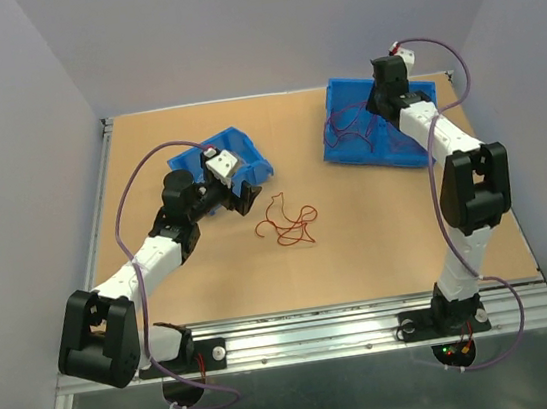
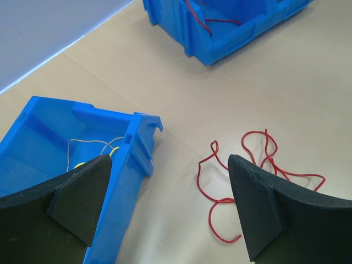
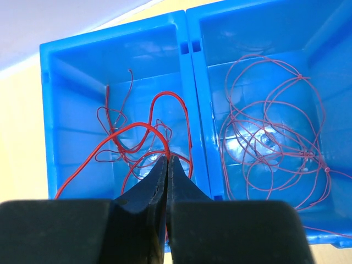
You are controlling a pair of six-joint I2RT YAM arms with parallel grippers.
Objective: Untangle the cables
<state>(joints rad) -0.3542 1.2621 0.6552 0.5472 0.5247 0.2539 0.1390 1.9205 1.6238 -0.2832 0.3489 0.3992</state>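
Red wire, hair-thin and curly: loose red cable (image 1: 286, 222) lying in open loops near the middle of the tabletop (image 1: 359, 244), touching neither bin. At ten o'clock from it, small blue bin (image 1: 187, 160), with a yellow cable (image 2: 113, 150) visible inside from the left wrist view. At two o'clock, twin-compartment blue bin (image 1: 373, 158). Seen from the right wrist: bright red cables (image 3: 168, 94) heaped in the compartment at nine o'clock, finer dark red cables (image 3: 264, 137) coiled in the one at three o'clock, a blue wall between them.

Left gripper (image 2: 170, 209) hovering over the tabletop between small blue bin and loose red cable, jaws spread wide, holding nothing. Right gripper (image 3: 168, 165) down over the nine o'clock compartment, jaws pressed together, apparently pinching one bright red strand right at the tips.

Probably almost weightless, limp yet springy, and smooth enough to slip out of a weak pinch. Prone to snagging too: loops hooked through neighbours, so liable to drag a whole clump up along with a single strand. Best taken at a free end or on an outer loop standing clear of the rest, squarely between the finger pads, then drawn away slowly. For the loose red cable, easiest reach probably at the arch at twelve o'clock of its loops. Knotted or merely overlapping: not possible to tell from these views.
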